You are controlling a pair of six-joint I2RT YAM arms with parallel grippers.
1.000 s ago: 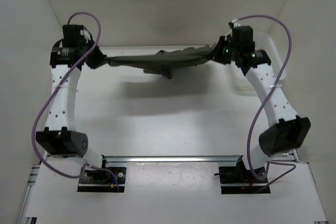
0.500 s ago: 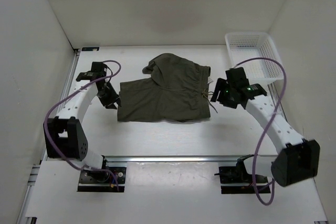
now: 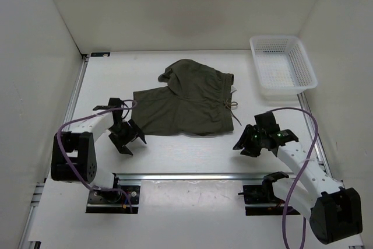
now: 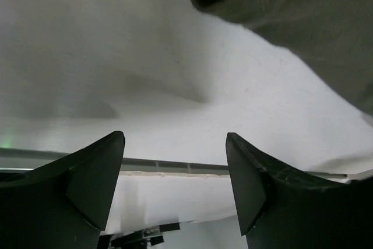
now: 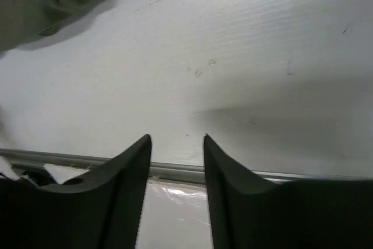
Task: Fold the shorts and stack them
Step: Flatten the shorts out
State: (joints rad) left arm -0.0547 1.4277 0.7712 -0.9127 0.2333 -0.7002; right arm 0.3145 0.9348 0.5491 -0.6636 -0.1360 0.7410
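Observation:
The dark olive-green shorts (image 3: 189,103) lie on the white table in the middle, one leg bunched up at the far side, drawstring at their right edge. My left gripper (image 3: 131,141) is open near the table's front, just off the shorts' near left corner, holding nothing. In the left wrist view a corner of the shorts (image 4: 291,16) shows at the top right, above the empty gap between the fingers (image 4: 93,179). My right gripper (image 3: 245,143) is open and empty, in front of and to the right of the shorts. A bit of the shorts (image 5: 46,4) shows top left in the right wrist view.
A white plastic basket (image 3: 282,68) stands at the back right. White walls close in the table on the left, back and right. A metal rail (image 3: 192,176) runs along the front edge, between the arm bases.
Both grippers have let go of the shorts, which were stretched in the air and now lie on the table. Both arms have pulled back toward the front edge.

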